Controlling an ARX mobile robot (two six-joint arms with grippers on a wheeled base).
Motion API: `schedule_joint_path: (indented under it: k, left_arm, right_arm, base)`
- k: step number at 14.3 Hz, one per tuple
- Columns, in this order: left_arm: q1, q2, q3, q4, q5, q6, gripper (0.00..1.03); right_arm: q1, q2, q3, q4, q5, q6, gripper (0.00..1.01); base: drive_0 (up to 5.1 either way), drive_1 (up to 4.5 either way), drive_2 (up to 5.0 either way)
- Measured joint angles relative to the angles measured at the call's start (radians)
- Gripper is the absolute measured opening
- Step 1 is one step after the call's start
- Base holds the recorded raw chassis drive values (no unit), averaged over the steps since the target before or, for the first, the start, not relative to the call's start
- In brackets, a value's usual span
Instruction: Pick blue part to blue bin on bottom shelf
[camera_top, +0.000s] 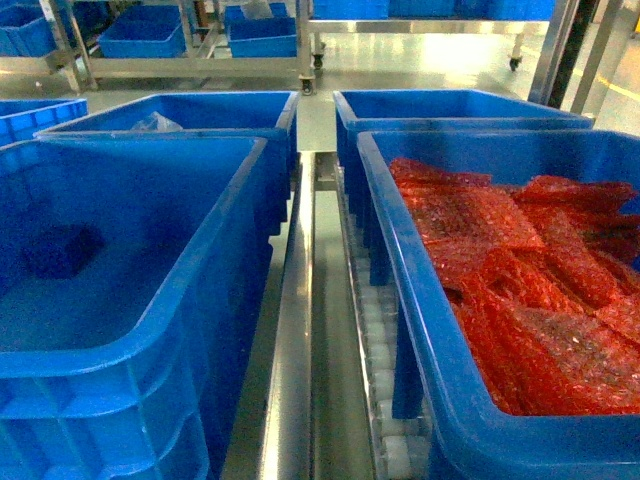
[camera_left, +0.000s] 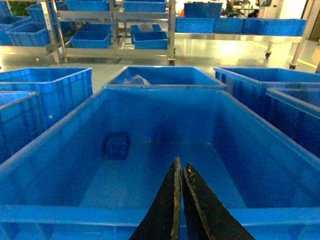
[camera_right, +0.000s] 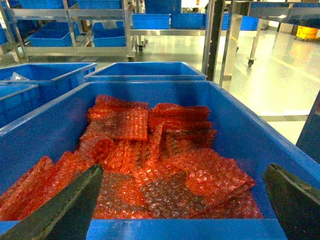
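Observation:
The blue part (camera_top: 62, 250) is a small dark-blue block lying on the floor of the large blue bin (camera_top: 215, 250) at the near left; it shows again in the left wrist view (camera_left: 116, 145) towards the bin's far left corner. My left gripper (camera_left: 181, 164) hangs over the near rim of that bin, shut with nothing between its fingers, well short of the part. My right gripper (camera_right: 182, 170) is open over the near rim of the right-hand bin (camera_right: 260, 137). Neither gripper appears in the head view. The bottom shelf (camera_top: 385, 400) shows as steel rails and white rollers between the bins.
The right bin holds several red bubble-wrap bags (camera_top: 520, 290). Two more blue bins stand behind, the left one (camera_top: 200, 112) holding a clear bag. Another bin (camera_left: 47, 87) sits at far left. Steel racks with blue bins (camera_left: 120, 30) stand across the aisle.

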Motion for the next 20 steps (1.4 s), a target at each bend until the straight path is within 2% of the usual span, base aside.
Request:
schedule_joint_path:
  k: [4, 5, 11, 12, 20]
  left_arm:
    - [0.0, 0.0, -0.005, -0.008, 0.003, 0.0, 0.02]
    - [0.0, 0.0, -0.005, -0.008, 0.003, -0.001, 0.04]
    - [0.0, 0.0, -0.005, -0.008, 0.003, -0.001, 0.81]
    - [0.0, 0.0, -0.005, -0.008, 0.003, -0.001, 0.98]
    - [0.0, 0.0, -0.005, -0.008, 0.003, -0.001, 0.98]
  right_arm:
    - [0.0, 0.0, 0.0, -0.002, 0.001, 0.0, 0.98]
    - [0.0, 0.0, 0.0, -0.002, 0.001, 0.0, 0.98]
    - [0.0, 0.0, 0.0, -0.002, 0.001, 0.0, 0.98]
    - [0.0, 0.0, 0.0, -0.002, 0.001, 0.0, 0.98]
    - [0.0, 0.0, 0.0, -0.002, 0.001, 0.0, 0.98]
  base:
    - [0.0, 0.0, 0.0]
    - [0.0, 0.0, 0.0]
    - [0.0, 0.0, 0.0]
    - [0.0, 0.0, 0.0]
    - [0.0, 0.0, 0.0]
